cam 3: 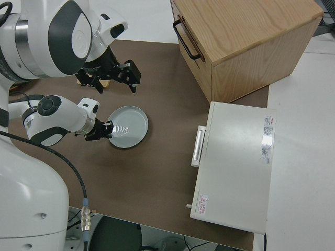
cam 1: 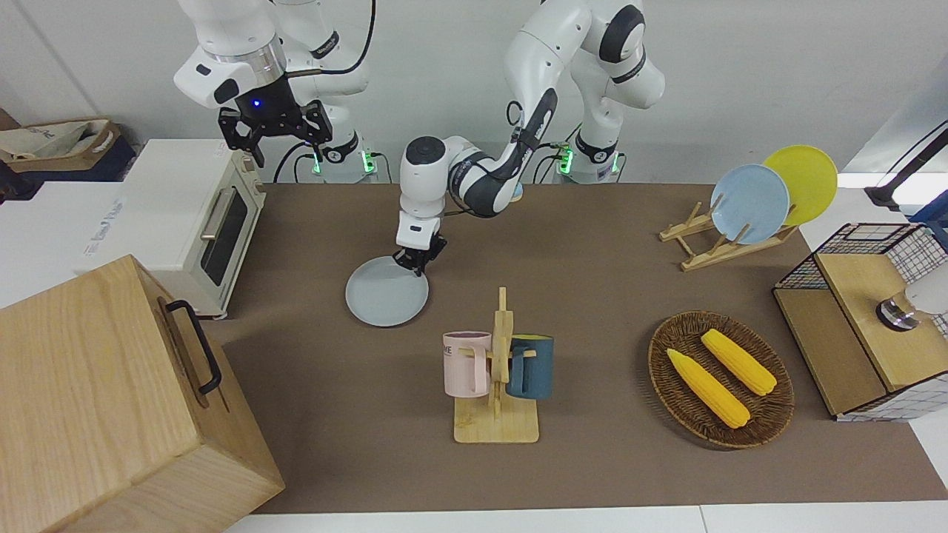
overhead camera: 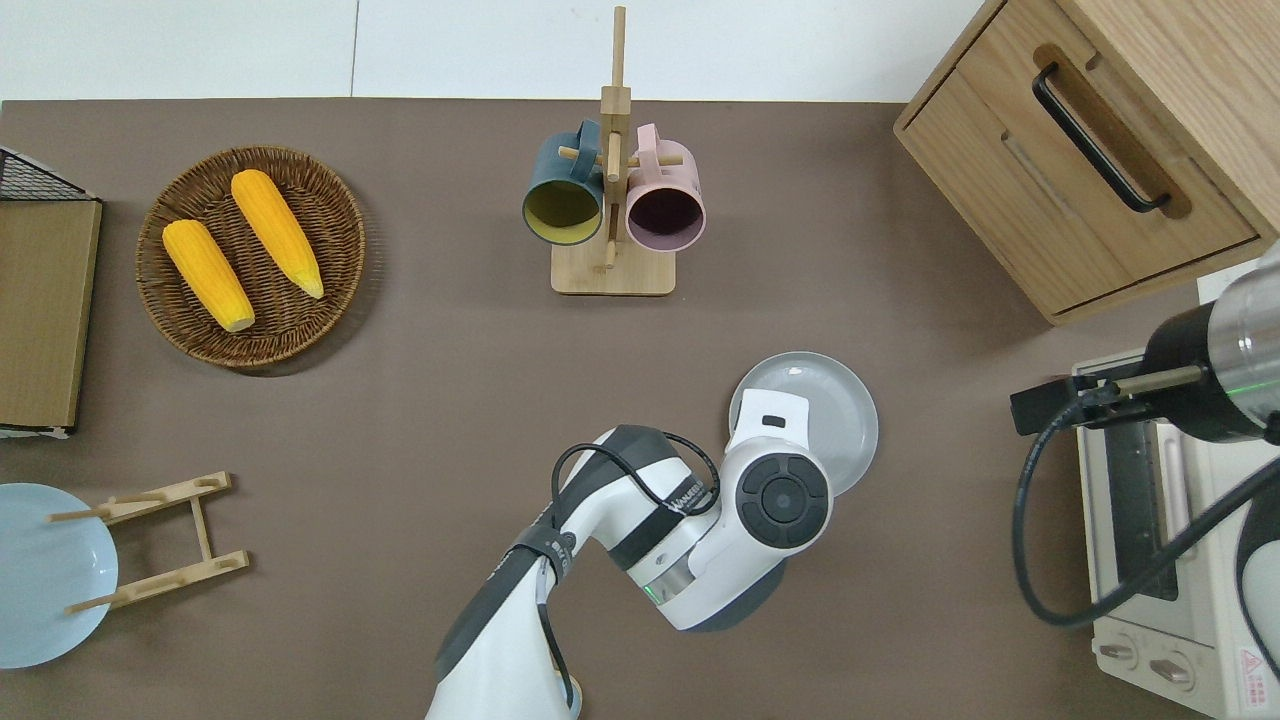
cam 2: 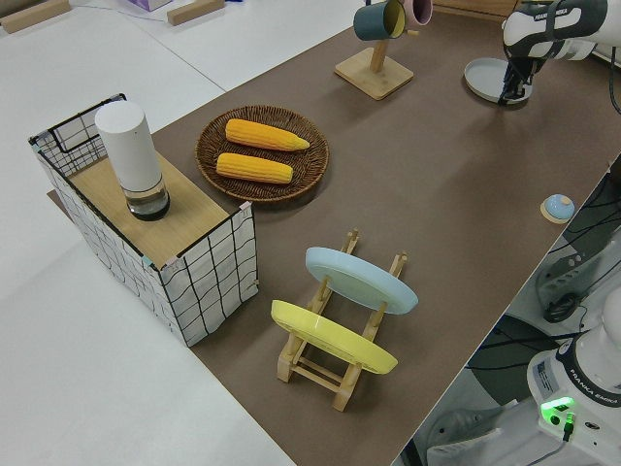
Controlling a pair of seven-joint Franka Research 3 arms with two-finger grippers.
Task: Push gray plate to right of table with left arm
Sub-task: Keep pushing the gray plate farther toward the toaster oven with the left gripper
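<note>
While the right arm stays parked, the left hand [cam 1: 419,264] sits low at the gray plate [cam 1: 385,294], its fingers drawn narrow and touching the rim nearest the robots. That plate lies flat on the desk [cam 1: 592,311], nearer the robots than the mug rack [cam 1: 498,370], toward the toaster oven [cam 1: 194,222].

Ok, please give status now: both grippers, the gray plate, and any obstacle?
Left gripper down at gray plate rim. Right arm parked, gripper open. Toaster oven stands toward the right arm's end of the table.
</note>
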